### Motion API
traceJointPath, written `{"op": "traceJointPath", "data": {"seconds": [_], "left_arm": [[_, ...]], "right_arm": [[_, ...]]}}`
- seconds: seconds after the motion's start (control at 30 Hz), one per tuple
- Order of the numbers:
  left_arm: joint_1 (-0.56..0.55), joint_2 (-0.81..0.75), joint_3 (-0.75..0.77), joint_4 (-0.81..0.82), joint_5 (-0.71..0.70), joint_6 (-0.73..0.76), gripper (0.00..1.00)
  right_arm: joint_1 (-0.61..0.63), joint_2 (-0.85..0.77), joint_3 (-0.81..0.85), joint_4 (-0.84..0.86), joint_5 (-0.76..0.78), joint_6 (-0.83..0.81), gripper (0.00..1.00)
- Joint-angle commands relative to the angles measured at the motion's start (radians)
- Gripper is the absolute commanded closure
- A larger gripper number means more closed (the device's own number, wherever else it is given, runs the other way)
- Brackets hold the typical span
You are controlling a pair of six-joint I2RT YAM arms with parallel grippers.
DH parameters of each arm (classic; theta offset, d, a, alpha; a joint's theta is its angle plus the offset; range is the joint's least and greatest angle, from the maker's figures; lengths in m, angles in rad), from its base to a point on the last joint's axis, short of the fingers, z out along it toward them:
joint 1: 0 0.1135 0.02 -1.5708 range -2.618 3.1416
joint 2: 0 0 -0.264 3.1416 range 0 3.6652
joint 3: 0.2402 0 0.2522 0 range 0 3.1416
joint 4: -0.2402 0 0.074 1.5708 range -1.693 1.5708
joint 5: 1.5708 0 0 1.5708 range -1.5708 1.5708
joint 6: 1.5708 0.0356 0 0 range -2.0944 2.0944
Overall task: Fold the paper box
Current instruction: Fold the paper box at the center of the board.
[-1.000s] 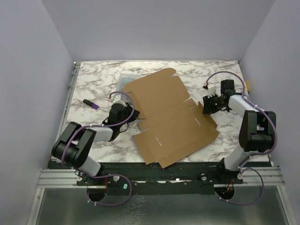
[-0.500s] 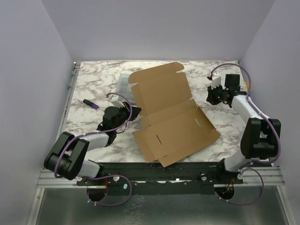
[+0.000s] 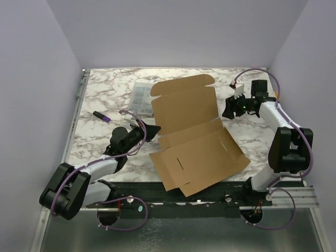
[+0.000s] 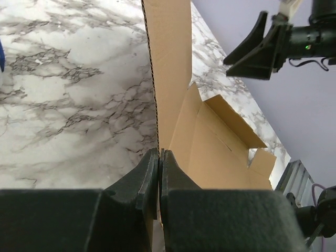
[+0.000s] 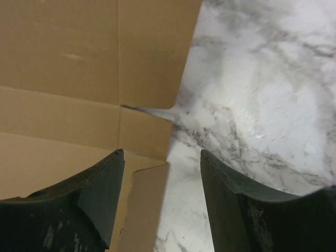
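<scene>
The box [image 3: 197,149] is lying in the middle of the table [image 3: 100,94], its far panel tilting up. The left gripper [image 3: 151,130] is pinching the box's left edge, jaws clamped on the cardboard. The right gripper [image 3: 227,108] is hovering just right of the tilted panel, jaws apart, holding nothing. A clear case [image 3: 140,95] is sitting at the box's far left.

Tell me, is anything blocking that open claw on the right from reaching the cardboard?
Nothing visible does. The right gripper hangs open right at the edge of the paper box, with no other object between them.
</scene>
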Motion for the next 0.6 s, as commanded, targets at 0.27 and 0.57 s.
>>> {"op": "traceJointPath", "data": {"seconds": [0.27, 0.57], "left_arm": [[-0.127, -0.070, 0.043, -0.059, -0.237, 0.123, 1.00], [-0.215, -0.069, 0.076, -0.063, -0.353, 0.275, 1.00]], "right_arm": [[0.017, -0.050, -0.212, -0.101, 0.116, -0.095, 0.39], [0.018, -0.056, -0.210, 0.005, 0.199, -0.065, 1.00]]}}
